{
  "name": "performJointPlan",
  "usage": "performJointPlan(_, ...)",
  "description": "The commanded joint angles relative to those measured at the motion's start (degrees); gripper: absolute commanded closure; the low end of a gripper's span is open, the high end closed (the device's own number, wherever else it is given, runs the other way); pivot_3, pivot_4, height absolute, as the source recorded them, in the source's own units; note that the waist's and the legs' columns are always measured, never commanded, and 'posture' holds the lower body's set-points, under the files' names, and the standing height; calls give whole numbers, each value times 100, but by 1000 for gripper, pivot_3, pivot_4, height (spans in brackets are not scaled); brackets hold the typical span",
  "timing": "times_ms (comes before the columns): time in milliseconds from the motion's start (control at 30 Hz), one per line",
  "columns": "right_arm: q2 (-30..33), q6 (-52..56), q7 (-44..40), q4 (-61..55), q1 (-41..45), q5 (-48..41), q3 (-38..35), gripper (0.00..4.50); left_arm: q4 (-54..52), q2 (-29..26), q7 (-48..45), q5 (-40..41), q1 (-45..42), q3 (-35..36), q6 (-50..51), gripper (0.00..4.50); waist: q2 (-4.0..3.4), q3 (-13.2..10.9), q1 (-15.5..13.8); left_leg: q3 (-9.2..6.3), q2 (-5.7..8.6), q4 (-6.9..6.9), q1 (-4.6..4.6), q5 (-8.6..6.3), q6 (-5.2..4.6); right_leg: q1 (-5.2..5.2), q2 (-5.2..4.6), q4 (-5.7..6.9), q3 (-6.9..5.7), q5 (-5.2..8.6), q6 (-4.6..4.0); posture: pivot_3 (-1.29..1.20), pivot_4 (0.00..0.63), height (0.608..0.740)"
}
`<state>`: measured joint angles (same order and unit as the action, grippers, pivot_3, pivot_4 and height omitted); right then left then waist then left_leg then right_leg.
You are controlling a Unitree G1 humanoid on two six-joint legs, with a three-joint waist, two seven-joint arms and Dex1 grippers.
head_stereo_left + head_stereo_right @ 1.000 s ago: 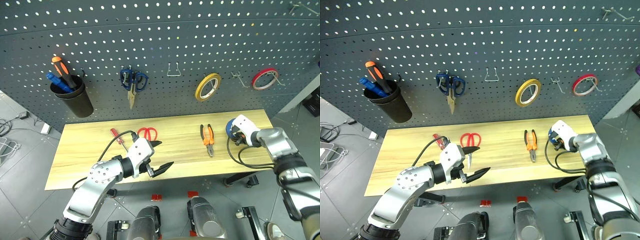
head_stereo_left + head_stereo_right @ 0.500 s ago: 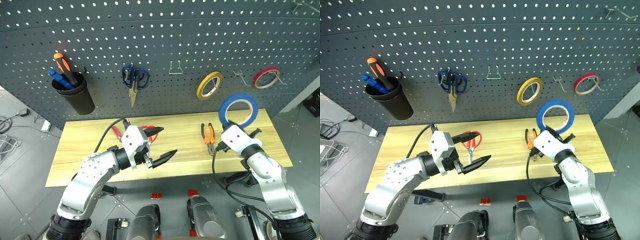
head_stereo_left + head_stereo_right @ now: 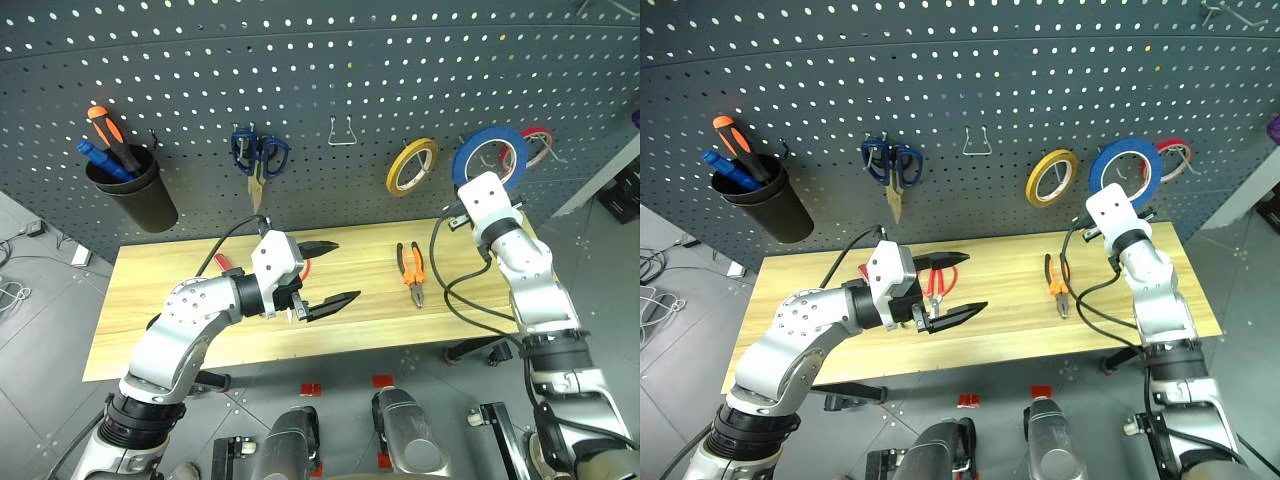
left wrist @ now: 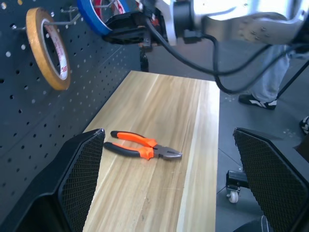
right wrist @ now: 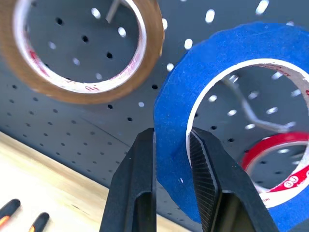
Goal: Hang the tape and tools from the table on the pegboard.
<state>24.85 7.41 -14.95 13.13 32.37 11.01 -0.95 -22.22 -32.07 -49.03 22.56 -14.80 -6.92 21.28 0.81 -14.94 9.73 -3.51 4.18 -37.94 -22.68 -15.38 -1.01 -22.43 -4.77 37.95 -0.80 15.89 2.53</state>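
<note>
The blue tape (image 3: 490, 158) stands upright against the pegboard (image 3: 350, 60), between a yellow ring and a red ring. My right gripper (image 5: 172, 140) is shut on its lower rim, and a metal hook (image 5: 251, 116) shows through its open centre. Orange-and-black pliers (image 3: 412, 274) lie on the table (image 3: 150, 310), right of the middle. The red-handled scissors (image 3: 937, 283) lie partly behind my left gripper (image 3: 333, 272), which hovers open and empty above the table's middle. A bit of the red screwdriver (image 3: 222, 263) shows left of that arm.
On the pegboard hang a yellow tape ring (image 3: 412, 165), a red tape ring (image 3: 540, 140), blue-handled scissors (image 3: 258, 155) and a bare wire hook (image 3: 343, 132). A black cup (image 3: 130, 190) with screwdrivers hangs at the left.
My right gripper has lifted the blue tape from the table's right end up to the pegboard. My left gripper has risen a little, still open.
</note>
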Motion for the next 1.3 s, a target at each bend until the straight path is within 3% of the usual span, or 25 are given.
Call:
performJointPlan(33,85,-112,-140,-87,-95,-190,-89,2509,-42,-138,60,-87,275,144,-29,0,-2,-1,-3,2,0,0,-2,0,1,-1,0,-1,1,0,0,-326,266,740)
performJointPlan(167,-26,537,-135,-819,-708,-144,-27,1196,87,-614,-122,-338,584,125,20,0,-1,-2,-17,10,0,0,-18,0,1,-22,-3,3,10,0,0,-325,267,740)
performJointPlan(267,-481,2066,-57,-2027,-1413,-163,131,145,316,-1137,-378,-557,920,210,-152,0,-5,-5,-27,12,-1,0,-20,-12,-21,-32,-4,7,15,0,0,-336,271,740)
performJointPlan(300,-715,2741,-4,-2348,-1547,-142,247,32,425,-1311,-465,-654,1026,236,-253,0,-10,-7,-18,12,-5,0,-20,-13,-21,-34,-3,9,14,0,0,-340,272,740)
performJointPlan(433,-1661,4506,490,-2584,-1300,-64,358,32,729,-1702,-744,-843,1215,244,-553,0,-15,-17,53,25,-12,4,-28,-10,-17,-76,0,31,30,-14,-18,-345,273,740)
performJointPlan(567,-2231,5097,712,-2027,-846,-258,279,32,796,-1737,-879,-861,1171,217,-671,0,-17,-18,55,26,-10,0,-26,-2,-14,-82,-5,45,28,-18,-23,-330,271,740)
performJointPlan(700,-2503,4871,1108,-859,-163,-410,-80,32,596,-1617,-940,-753,1030,150,-570,0,-17,-18,53,27,-7,5,-29,-3,-14,-86,-7,44,24,-19,-23,-317,271,740)
performJointPlan(933,-2265,4000,1449,1339,928,-637,-493,32,468,-1545,-1005,-559,904,236,-352,0,-16,-20,142,38,-3,5,-31,-3,-14,-89,-9,54,26,-19,-23,-298,269,740)
performJointPlan(1300,-1972,3208,1271,3769,2066,-1084,-804,32,454,-1470,-879,-576,866,284,-304,0,-15,-21,171,50,-12,0,-30,-2,-15,-89,-2,66,30,-18,-23,-284,270,740)
